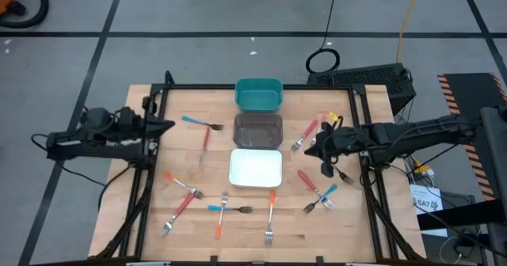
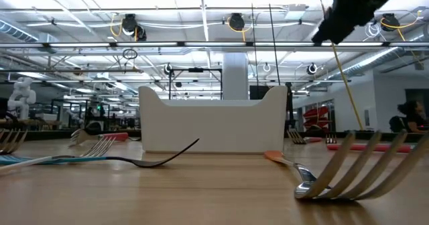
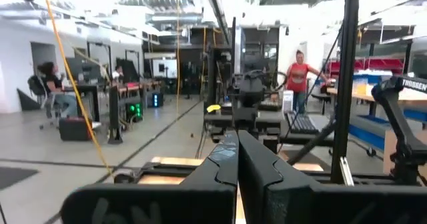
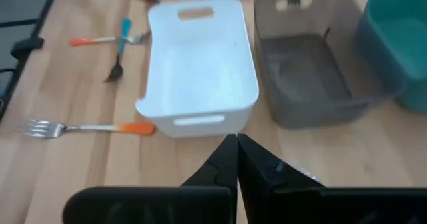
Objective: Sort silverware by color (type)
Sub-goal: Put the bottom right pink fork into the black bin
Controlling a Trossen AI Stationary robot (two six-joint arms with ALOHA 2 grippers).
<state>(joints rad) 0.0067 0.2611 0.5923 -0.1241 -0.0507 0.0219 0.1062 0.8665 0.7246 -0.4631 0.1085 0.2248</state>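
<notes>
- Twelve or so forks (image 1: 270, 207) lie scattered on the table (image 1: 142, 218) around three empty bins — none sorted.
- Right gripper (image 1: 323, 150), fingers closed and empty, hovers at 3 o'clock of the white bin (image 1: 256, 169).
- Left gripper (image 1: 166, 125), closed, moves at 9 o'clock.
- Risk: crossed forks at 6 o'clock — gripping one may drag its neighbour.

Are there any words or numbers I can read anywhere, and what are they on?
"THOSSEN", or close to it: on a dark robot arm in the room, its end cut off.
White label beside the table: roughly "SA7", finer print too small to read.
The forks and bins show no writing.
</notes>
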